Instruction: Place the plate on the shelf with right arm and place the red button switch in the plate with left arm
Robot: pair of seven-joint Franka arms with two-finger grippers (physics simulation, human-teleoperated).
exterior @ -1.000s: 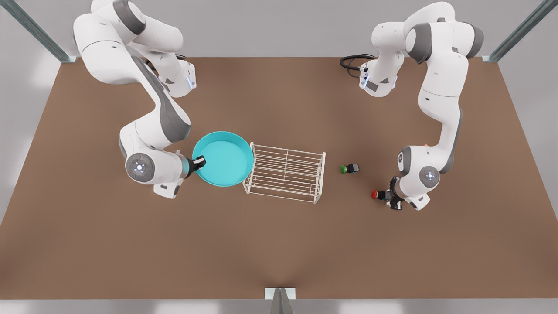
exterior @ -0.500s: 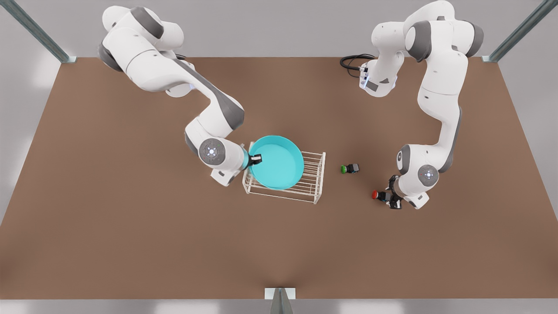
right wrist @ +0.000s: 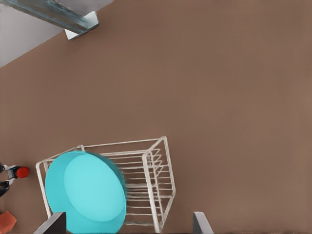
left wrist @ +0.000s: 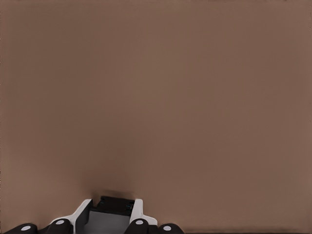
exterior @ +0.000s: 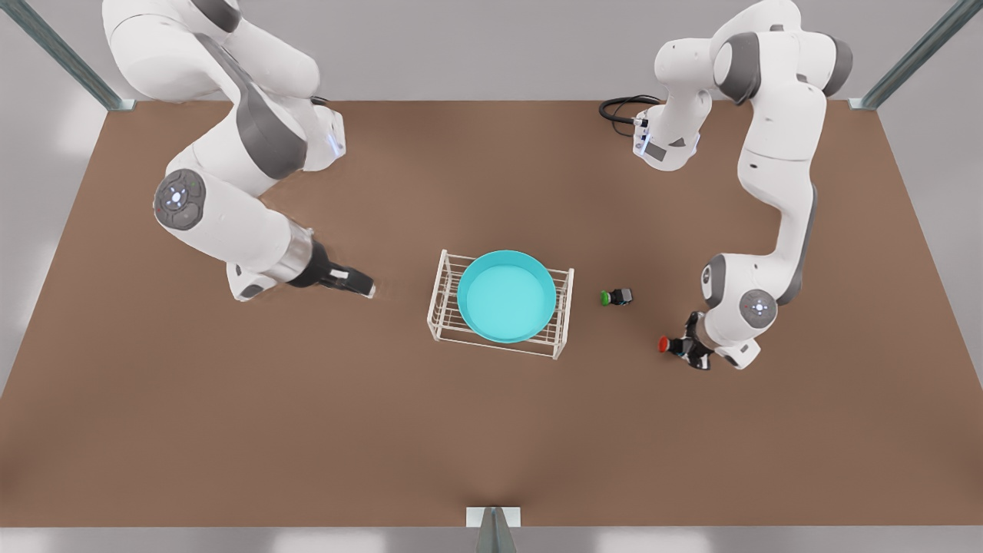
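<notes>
Switch: small dark-bodied red button switch (exterior: 668, 345), clamped in left gripper (exterior: 686, 347); judged light, rigid; body sides best gripped.
Plate: round turquoise plate (exterior: 506, 296) seated on white wire shelf (exterior: 443, 309); right gripper (exterior: 358, 283) parted, empty, well apart.

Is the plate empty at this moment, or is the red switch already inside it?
Empty. The plate on the shelf shows a bare turquoise floor; the red button switch is at the left gripper, apart from it.

A plain brown table (exterior: 491, 430) sits within pale grey walls (exterior: 476, 46), metal posts (exterior: 65, 54) at its corners.
</notes>
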